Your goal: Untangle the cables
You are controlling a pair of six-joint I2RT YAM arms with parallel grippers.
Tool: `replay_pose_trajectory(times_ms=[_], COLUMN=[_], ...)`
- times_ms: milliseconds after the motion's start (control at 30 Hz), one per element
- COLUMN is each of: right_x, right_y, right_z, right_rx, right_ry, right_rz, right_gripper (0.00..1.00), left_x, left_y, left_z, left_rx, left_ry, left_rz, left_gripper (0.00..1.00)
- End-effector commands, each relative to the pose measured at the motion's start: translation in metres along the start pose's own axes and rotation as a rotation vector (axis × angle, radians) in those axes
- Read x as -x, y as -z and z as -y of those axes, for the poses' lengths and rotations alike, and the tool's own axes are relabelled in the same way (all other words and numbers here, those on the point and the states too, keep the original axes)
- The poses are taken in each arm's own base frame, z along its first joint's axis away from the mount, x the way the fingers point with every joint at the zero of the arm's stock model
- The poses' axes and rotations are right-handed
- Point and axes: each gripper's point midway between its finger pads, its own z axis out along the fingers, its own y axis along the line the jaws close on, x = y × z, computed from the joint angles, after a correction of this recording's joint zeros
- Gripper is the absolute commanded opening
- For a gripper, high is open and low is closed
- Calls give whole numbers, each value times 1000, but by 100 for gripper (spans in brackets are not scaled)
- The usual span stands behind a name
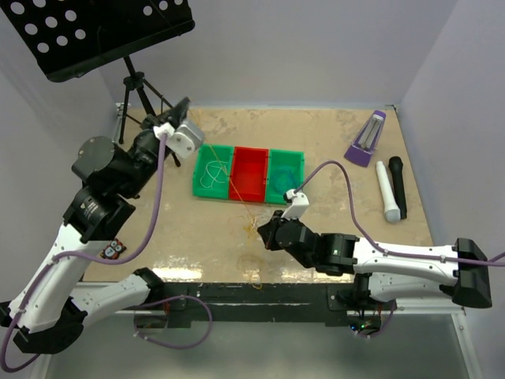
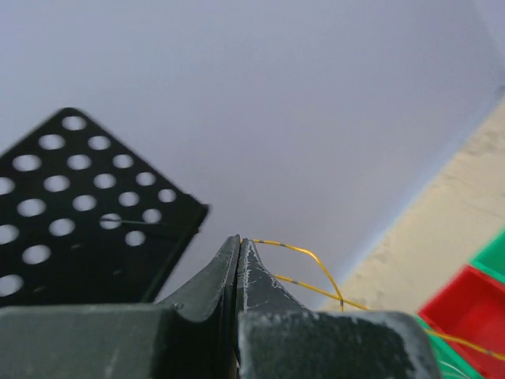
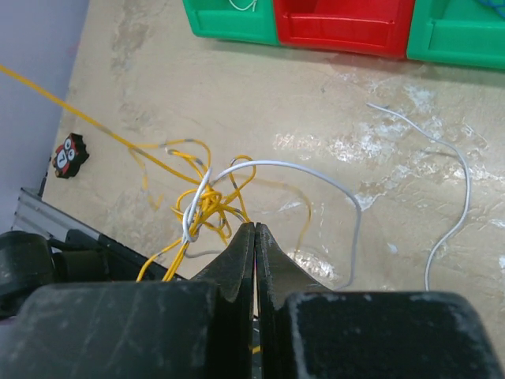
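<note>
left wrist view shows you the left gripper [image 2: 238,242] high above the counter [image 2: 465,205], its jaws pressed together on the yellow cable [image 2: 304,253], which leaves the fingertips and drops toward the red bin [image 2: 465,304]. in the right wrist view a yellow line runs straight in from the upper left and ends in a knot [image 3: 207,209] hanging above the counter, wound together with the white cable [image 3: 292,166]. your right gripper [image 3: 255,230] sits low with its jaws together and its tips right at the edge of the knot. you cannot tell whether a strand is pinched between them. the white cable arcs away to the right of the knot. from the top external view, the knot hangs in front of the red bin and the two green bins [image 1: 211,150] beside it, toward the counter's near edge.
</note>
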Motion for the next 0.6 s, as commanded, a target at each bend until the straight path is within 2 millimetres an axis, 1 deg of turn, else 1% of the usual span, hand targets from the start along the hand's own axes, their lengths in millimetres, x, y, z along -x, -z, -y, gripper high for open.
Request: replay_pose_trajectory(times_ms=[0,100,267,367,400,433,533,567], right_x=[-15,-20,-27,-31,-31,-30,-27,-26], right_y=[0,-1,-3,-4,-5,-5,-5,-4], right_z=[27,30,34,37,37,35,33,34], right_rx=[-114,-127,-151,-167,-168,-162,-156,-161], right_ry=[37,44,60,66,66,63,61,63], right_rz=[-51,-68,-89,-102,-101,-100,-89,-89], right_gripper=[0,0,0,0,0,0,0,0], left_x=[61,80,120,142,145,144,131,127], left_y=[56,82,127,145,143,138,120,120], left_z=[-140,-171,-212,-232,-234,-231,-208,-203], left_rx=[611,778,997,1066,1046,1000,866,863], left_ry=[-135,-197,-276,-302,-277,-263,-267,-281], left_rz=[120,159,239,265,272,266,251,252], left_gripper=[0,0,0,0,0,0,0,0])
